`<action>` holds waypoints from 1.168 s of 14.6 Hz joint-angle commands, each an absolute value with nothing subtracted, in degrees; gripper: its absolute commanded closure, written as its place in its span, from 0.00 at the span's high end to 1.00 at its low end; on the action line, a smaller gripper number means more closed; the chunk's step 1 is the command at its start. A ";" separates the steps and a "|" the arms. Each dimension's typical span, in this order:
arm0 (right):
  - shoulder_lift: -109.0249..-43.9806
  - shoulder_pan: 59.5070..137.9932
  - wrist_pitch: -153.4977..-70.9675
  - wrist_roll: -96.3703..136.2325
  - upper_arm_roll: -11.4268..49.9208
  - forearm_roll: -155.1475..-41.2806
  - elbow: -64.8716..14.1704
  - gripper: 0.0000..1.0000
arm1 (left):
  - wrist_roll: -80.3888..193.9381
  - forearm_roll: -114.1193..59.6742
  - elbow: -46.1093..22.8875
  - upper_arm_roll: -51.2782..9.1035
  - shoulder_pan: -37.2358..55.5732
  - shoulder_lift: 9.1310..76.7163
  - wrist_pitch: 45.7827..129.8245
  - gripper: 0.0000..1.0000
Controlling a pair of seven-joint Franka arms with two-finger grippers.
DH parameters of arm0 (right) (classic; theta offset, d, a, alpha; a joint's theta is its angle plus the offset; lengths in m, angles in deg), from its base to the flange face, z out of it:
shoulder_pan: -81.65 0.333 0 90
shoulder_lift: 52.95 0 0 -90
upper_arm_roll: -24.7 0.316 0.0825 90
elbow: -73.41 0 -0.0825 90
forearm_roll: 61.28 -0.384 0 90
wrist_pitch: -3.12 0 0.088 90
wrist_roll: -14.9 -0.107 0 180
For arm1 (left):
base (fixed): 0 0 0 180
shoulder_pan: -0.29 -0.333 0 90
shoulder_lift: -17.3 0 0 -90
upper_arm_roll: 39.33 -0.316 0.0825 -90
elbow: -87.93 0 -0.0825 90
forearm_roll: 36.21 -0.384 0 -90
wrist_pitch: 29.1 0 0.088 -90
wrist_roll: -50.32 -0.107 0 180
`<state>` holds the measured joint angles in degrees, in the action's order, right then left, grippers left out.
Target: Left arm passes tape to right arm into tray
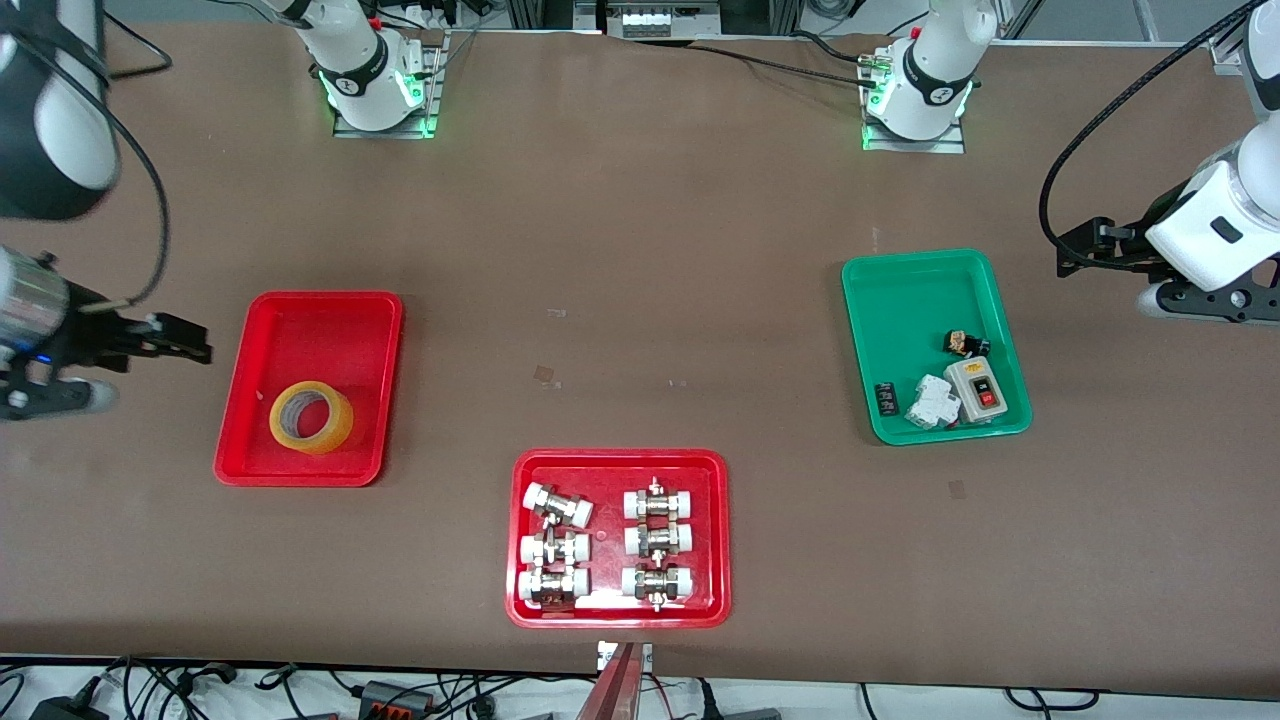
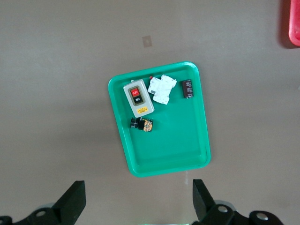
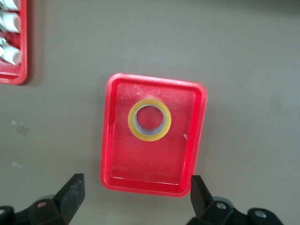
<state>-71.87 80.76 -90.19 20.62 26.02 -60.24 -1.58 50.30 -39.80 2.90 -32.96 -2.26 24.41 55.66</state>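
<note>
Inside tray (image 1: 236, 440), tape (image 1: 311, 417) lies flat, core up, nearest right gripper (image 1: 185, 340), wide & empty beside tray; left gripper (image 2: 138, 201) wide, waits near green tray (image 1: 880, 300).

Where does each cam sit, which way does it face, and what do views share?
Front view: high across the table, facing both bases; right gripper and left gripper at the table's ends.
Left wrist view: looks down on the green tray; open fingers show.
Right wrist view: looks down on the tape in the tray; open fingers show.
Shared with front: tape, tray, green tray.
</note>
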 commanded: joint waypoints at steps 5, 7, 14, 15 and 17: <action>-67.73 80.68 -88.46 13.58 25.75 -59.61 0.02 1.00 | 49.72 -39.82 1.71 -33.09 -2.87 23.02 55.81 1.00; -66.75 80.51 -88.28 14.02 25.57 -59.52 -0.24 1.00 | 49.88 -37.63 2.06 -33.35 -2.87 23.28 58.60 1.00; -57.00 79.81 -92.59 14.11 25.40 -59.43 -15.00 1.00 | 49.71 -37.44 2.14 -32.91 -4.80 23.81 60.11 1.00; -56.73 79.81 -92.59 14.54 25.40 -59.61 -15.79 1.00 | 49.62 -37.44 2.14 -32.91 -4.89 23.81 60.11 1.00; -56.03 79.89 -93.37 15.16 25.40 -59.70 -17.90 1.00 | 49.62 -37.44 2.14 -32.82 -4.89 23.81 60.11 1.00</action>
<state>-58.51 80.19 -91.34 14.87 25.13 -59.89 -13.59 50.73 -38.27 2.74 -33.12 -4.53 24.37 59.49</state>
